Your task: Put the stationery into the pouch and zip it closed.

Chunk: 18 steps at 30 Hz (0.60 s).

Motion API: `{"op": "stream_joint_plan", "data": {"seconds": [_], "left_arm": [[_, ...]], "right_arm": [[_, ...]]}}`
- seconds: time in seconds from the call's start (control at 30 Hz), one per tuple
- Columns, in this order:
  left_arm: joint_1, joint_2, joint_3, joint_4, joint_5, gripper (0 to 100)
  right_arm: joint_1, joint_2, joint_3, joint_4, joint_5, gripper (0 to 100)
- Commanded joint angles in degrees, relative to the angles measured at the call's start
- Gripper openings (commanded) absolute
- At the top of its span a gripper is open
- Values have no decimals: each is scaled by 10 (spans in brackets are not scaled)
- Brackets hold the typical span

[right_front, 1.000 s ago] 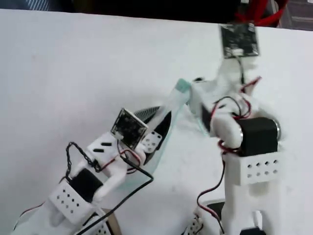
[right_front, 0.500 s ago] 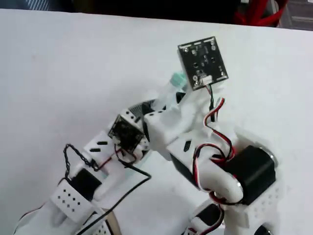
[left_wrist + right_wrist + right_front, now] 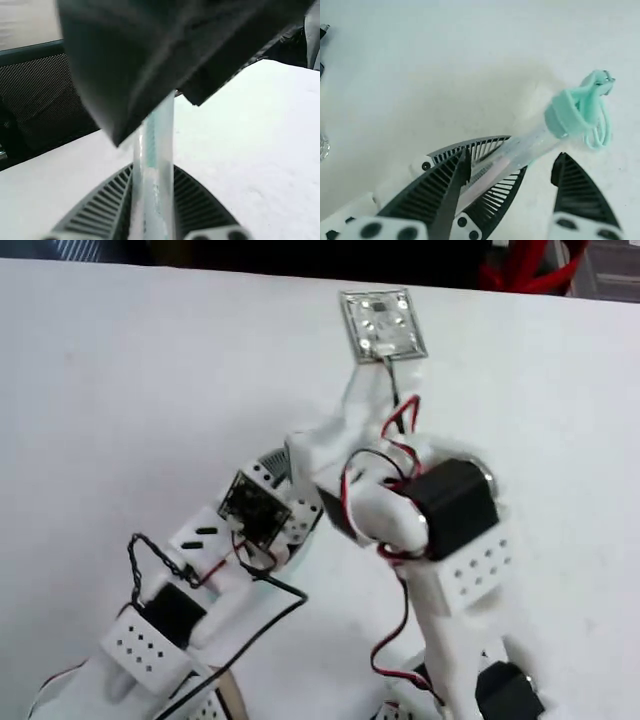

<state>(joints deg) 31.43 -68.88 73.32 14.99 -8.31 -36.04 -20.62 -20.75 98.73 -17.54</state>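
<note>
Near the middle of the counter (image 3: 120,390) the two arms meet, the left one lying toward 7 o'clock and the right toward 5 o'clock. The left gripper (image 3: 152,172) has its ribbed jaws pinched tight on the pouch (image 3: 530,145), a slim translucent sleeve with mint trim, held edge-on. The right gripper (image 3: 514,157) hangs over it with jaws spread wide, one on each side of the pouch and touching nothing. Past them the pouch ends in a mint pull loop (image 3: 577,107). The pouch looks light, thin and floppy, with a slick skin that could slide out of a loose pinch. The pull loop is small but looks firmer, so it seems the best hold for zipping, with the left jaws bracing the body close by.
</note>
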Motion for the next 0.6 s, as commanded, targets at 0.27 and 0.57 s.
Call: {"op": "stream_joint_plan", "data": {"seconds": [0.27, 0.57], "left_arm": [[-3, -17, -5, -21, -8, 24], [-3, -20, -5, -19, -8, 24]], "right_arm": [[62, 77, -96, -3, 1, 180], [82, 119, -104, -2, 81, 24]]}}
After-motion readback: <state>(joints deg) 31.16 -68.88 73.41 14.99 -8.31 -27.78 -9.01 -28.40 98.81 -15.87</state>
